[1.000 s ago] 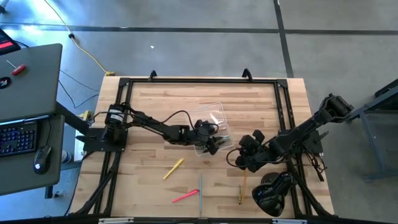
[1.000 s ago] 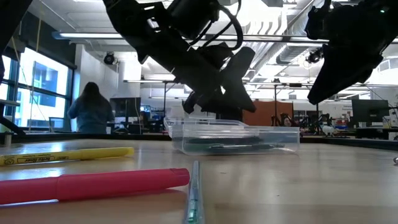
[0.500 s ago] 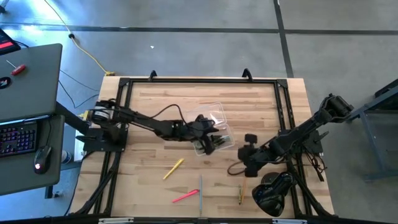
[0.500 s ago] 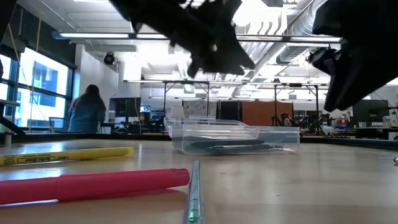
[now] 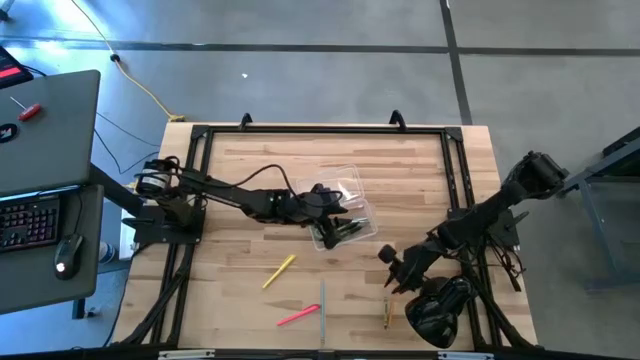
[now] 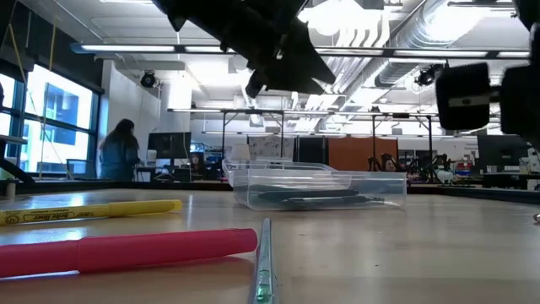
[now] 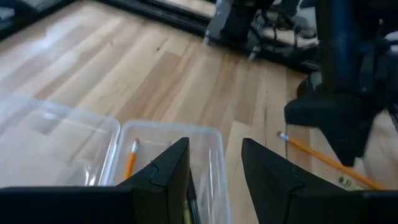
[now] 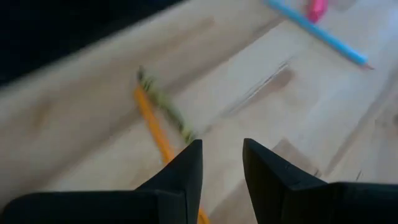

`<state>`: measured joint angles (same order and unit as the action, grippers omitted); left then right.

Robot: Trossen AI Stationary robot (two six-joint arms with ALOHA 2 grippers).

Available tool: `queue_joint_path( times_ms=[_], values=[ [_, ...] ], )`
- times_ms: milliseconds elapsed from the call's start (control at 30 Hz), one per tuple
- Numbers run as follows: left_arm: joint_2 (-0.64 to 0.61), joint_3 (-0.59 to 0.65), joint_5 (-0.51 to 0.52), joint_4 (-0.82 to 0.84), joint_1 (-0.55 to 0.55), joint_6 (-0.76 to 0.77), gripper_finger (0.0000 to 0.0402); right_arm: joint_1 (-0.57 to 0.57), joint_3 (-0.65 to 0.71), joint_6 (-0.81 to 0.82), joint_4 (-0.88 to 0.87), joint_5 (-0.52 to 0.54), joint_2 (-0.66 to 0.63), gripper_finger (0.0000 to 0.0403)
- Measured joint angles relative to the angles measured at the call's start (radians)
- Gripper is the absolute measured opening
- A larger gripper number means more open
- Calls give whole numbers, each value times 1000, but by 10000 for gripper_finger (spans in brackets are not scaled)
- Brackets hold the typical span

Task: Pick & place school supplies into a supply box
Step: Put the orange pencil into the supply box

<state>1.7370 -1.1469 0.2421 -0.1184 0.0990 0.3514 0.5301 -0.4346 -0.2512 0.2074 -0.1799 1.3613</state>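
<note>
While the left gripper hangs empty, fingers apart, over the clear box, the right gripper, narrowly parted, looks set to drop onto the orange pencil just beside it

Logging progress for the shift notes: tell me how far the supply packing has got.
Partly done. The clear supply box already holds an orange pencil and some dark items. The left gripper hangs open and empty over it. The right gripper, open, is over the orange pencil near the table's front edge. Left on the table: yellow pen, pink pen, light blue pencil.
</note>
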Motion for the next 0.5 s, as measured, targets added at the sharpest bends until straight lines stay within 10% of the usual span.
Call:
queue_joint_path(
  times_ms=[500],
  values=[
    [0, 0, 50, -13, 0, 76, 177, -42, 160, -383, 171, -177, 0, 94]
  ],
)
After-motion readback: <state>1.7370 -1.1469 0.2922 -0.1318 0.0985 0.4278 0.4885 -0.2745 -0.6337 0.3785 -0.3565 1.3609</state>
